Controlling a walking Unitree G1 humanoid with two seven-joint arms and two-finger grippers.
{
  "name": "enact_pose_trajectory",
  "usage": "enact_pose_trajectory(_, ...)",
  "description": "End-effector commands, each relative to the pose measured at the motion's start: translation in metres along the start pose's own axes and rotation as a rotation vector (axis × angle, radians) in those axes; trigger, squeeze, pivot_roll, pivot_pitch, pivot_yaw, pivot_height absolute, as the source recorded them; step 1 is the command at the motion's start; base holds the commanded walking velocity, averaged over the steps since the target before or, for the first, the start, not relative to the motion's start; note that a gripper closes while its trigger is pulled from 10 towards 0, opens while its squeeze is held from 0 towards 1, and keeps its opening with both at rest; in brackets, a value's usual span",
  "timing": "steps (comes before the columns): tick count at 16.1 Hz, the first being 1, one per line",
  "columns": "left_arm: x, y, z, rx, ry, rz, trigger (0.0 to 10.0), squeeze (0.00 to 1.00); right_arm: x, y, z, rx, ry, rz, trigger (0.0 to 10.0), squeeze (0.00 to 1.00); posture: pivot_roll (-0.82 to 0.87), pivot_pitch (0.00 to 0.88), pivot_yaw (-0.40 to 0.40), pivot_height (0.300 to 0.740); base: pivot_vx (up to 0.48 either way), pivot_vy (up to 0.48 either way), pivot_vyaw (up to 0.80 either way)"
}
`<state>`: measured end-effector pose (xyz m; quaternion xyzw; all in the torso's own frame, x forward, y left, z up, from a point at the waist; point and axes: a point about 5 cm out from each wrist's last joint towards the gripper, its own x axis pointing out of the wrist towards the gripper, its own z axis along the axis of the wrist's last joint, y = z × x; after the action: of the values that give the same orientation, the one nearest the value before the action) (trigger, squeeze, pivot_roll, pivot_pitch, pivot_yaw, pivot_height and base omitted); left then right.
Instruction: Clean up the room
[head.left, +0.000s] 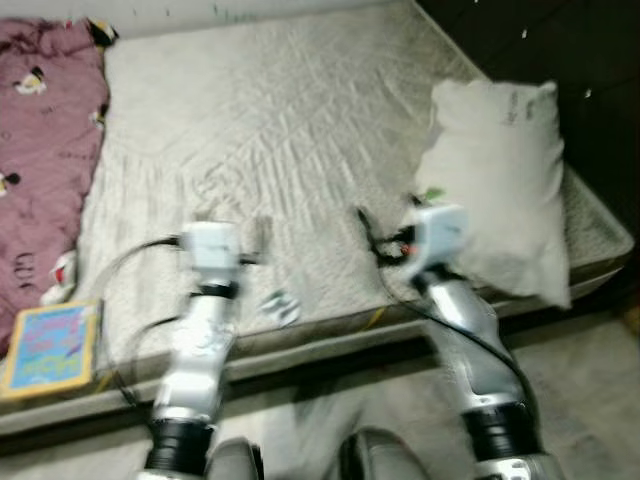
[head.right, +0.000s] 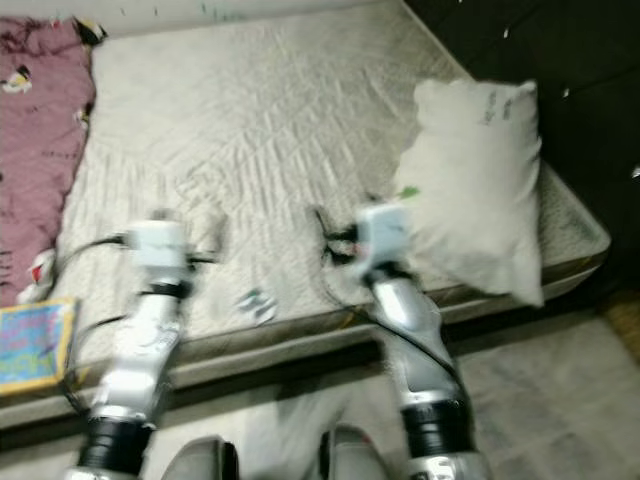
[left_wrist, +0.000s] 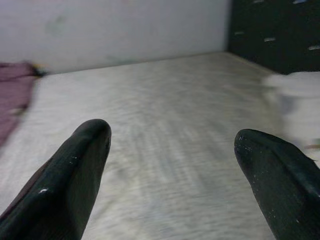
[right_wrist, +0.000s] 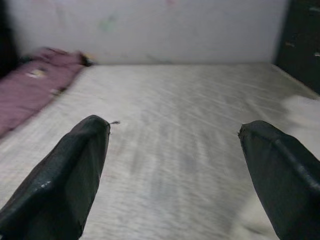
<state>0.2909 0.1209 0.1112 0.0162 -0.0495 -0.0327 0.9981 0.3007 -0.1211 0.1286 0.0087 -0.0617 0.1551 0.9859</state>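
Probably the soft, light off-white pillow (head.left: 500, 185) at the frame's right is waiting for a corner pinch, while the left gripper (left_wrist: 172, 165) and right gripper (right_wrist: 175, 170) are hovering with jaws wide apart, empty.

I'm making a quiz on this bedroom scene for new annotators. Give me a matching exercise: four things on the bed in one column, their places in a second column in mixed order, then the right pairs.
Things:
1. pillow
2. blanket
3. book
4. small wrapper

Places:
A. at the mattress's front edge, between the two arms
B. along the robot's left side of the bed
C. on the robot's right side, by the right gripper
D. at the front corner on the robot's left

Pairs: 1-C, 2-B, 3-D, 4-A
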Motion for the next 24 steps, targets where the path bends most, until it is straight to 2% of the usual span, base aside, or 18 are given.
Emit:
enact_pose_trajectory(1,-0.002,0.016,-0.003,0.02,0.009,0.046,10.0,0.0,0.005,0.014,0.006,0.02,-0.027,0.041,10.0,0.0,-0.01,0.161,-0.028,0.74,0.289,0.0,0.0)
enact_pose_trajectory(8,-0.002,0.014,-0.003,0.021,0.02,0.08,10.0,0.0,0.004,0.005,0.003,-0.031,-0.01,0.011,10.0,0.0,-0.02,0.181,-0.03,0.74,0.0,0.0,0.0)
enact_pose_trajectory(10,-0.001,0.014,-0.004,0.014,0.025,0.083,10.0,0.0,0.005,0.007,0.004,-0.053,-0.015,0.023,10.0,0.0,-0.02,0.183,-0.028,0.74,0.0,0.0,0.67)
enact_pose_trajectory(14,0.0,0.014,-0.004,-0.003,0.031,0.084,10.0,0.0,0.006,0.009,0.003,-0.031,-0.013,0.021,10.0,0.0,-0.02,0.183,-0.029,0.74,0.0,0.0,0.6)
enact_pose_trajectory(15,0.001,0.014,-0.004,-0.012,0.028,0.08,10.0,0.0,0.006,0.008,0.002,-0.016,-0.008,0.011,10.0,0.0,-0.02,0.185,-0.03,0.74,0.0,0.48,0.0)
enact_pose_trajectory(19,0.001,0.014,-0.003,-0.015,0.026,0.074,10.0,0.0,0.008,0.008,-0.003,-0.053,0.027,-0.005,10.0,0.0,-0.02,0.185,-0.03,0.74,0.0,0.48,0.0)
enact_pose_trajectory(21,0.0,0.014,-0.003,-0.015,0.026,0.071,10.0,0.0,0.007,0.01,-0.005,-0.014,0.03,-0.001,10.0,0.0,-0.02,0.186,-0.028,0.74,0.0,0.48,0.0)
enact_pose_trajectory(23,0.001,0.014,-0.003,-0.013,0.021,0.073,10.0,0.0,0.009,0.012,0.0,-0.1,-0.015,-0.017,10.0,0.0,-0.02,0.184,-0.029,0.74,0.0,0.48,0.0)
enact_pose_trajectory(24,0.001,0.014,-0.002,-0.01,0.014,0.082,10.0,0.0,0.009,0.007,-0.005,-0.104,0.032,-0.044,10.0,0.0,-0.02,0.182,-0.03,0.74,0.0,0.0,0.0)
